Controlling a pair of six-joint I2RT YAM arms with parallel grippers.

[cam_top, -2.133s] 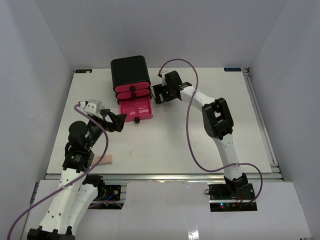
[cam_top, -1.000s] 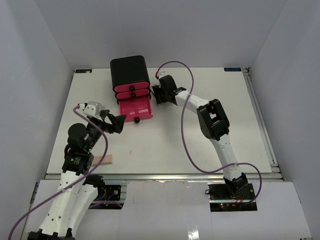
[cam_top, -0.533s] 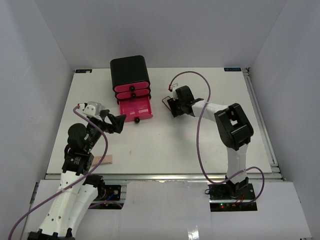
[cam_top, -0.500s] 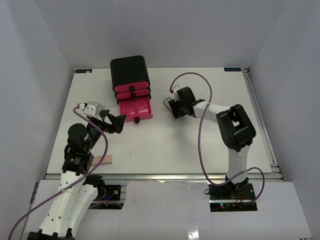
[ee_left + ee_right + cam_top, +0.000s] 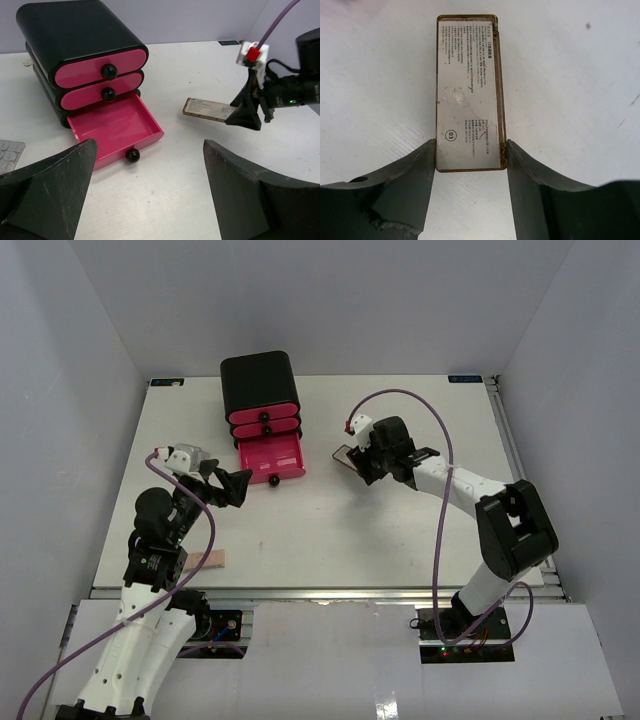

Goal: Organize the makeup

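Top: right gripper point(image 5: 360, 460) has backed away from the black box with pink drawers point(image 5: 262, 400), clamped on the flat rectangular gold-edged compact point(image 5: 343, 454); left gripper point(image 5: 238, 486) unmoved, fingers apart.
Left wrist: compact sits right of the open pink bottom drawer point(image 5: 112, 127).
Right wrist: near end pinched; drawer probably next.

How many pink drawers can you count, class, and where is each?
3, stacked in the black box: the top drawer shut, the middle drawer shut, the bottom drawer pulled open. The box's back is hidden.

even, bright light from overhead, shadows soft and short; the wrist views are sharp, nearest fingers slightly blurred.
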